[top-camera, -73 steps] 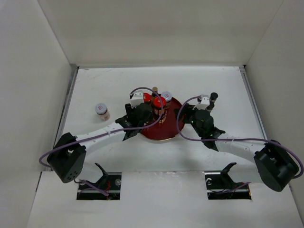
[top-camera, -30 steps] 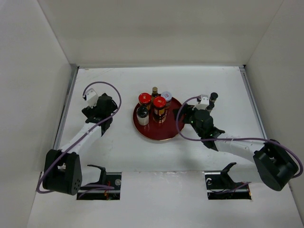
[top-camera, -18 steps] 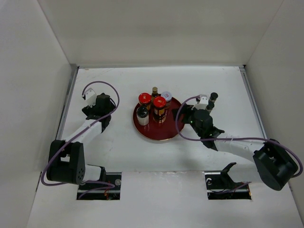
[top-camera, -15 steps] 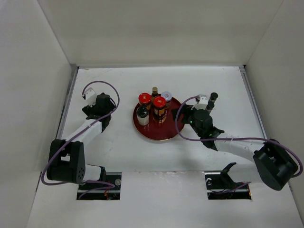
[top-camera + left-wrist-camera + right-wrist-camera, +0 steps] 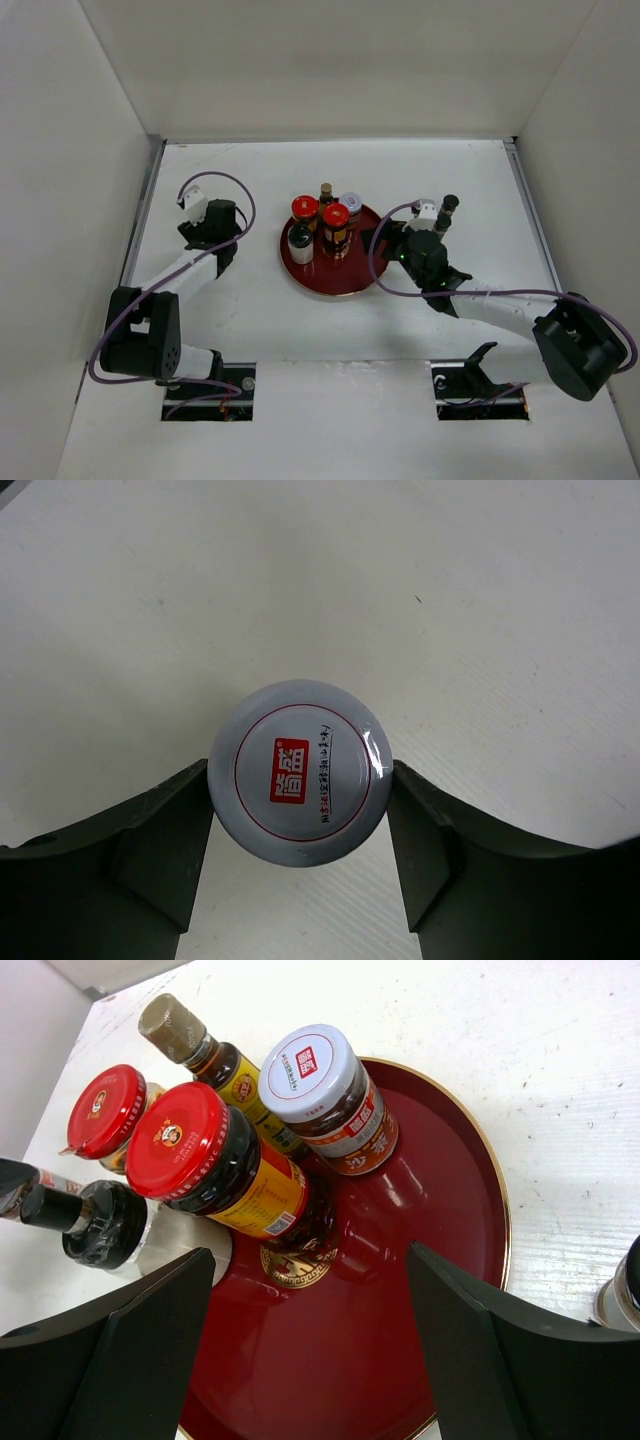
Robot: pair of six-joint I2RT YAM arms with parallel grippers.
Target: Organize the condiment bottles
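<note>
Left wrist view: the left gripper [image 5: 300,775] has its jaws more than half open, one on each side of a white-capped jar [image 5: 300,783] that stands upright on the white table [image 5: 450,600]. The cap's rim meets both inner jaw faces, but the cap hides the jar body, so I cannot tell whether they press on it. Bare table lies all around the jar.

Right wrist view: the right gripper [image 5: 310,1258] hangs with its jaws wide and holds nothing, tilted over the near part of a dark red tray [image 5: 350,1370] with a gold rim. On the tray stand a front red-capped jar [image 5: 190,1140], a rear red-capped jar [image 5: 107,1110], a brown-capped bottle [image 5: 175,1028], a second white-capped jar [image 5: 308,1072] and a black-capped white bottle [image 5: 100,1222], all crowded toward its far side. Its near half is bare. A slim black-capped bottle [image 5: 625,1295] shows at the right edge, off the tray.

Top external view: the tray sits mid-table and the slim black-capped bottle is just to its right, beside the right gripper. The left gripper is well to the left, near the table's left edge. White walls [image 5: 330,60] close in three sides, with a broad band of table between the tray and the back wall.
</note>
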